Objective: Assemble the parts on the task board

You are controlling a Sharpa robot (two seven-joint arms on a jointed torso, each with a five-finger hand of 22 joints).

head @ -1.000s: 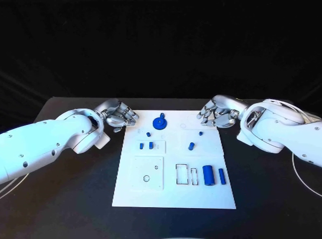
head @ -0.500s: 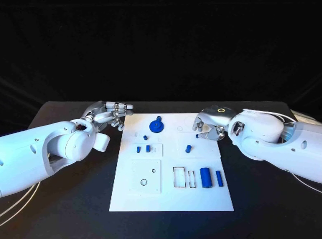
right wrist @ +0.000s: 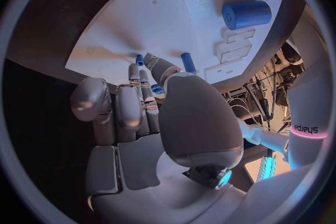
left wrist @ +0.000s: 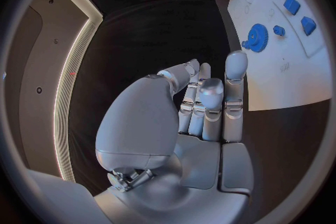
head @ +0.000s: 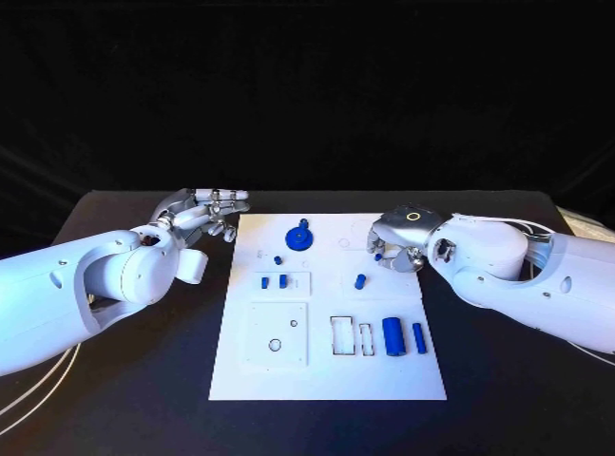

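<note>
Black surface [head: 143,370], white board [head: 328,375] at centre: the right hand [head: 397,237] has swung in over the board's far edge, fingers curled, holding nothing visible, while the left hand [head: 198,211] stays released beside it, assembly unstarted.

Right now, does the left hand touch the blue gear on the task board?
Apart. In the left wrist view, the left hand has dark table between its fingertips and the blue gear on the task board.
</note>
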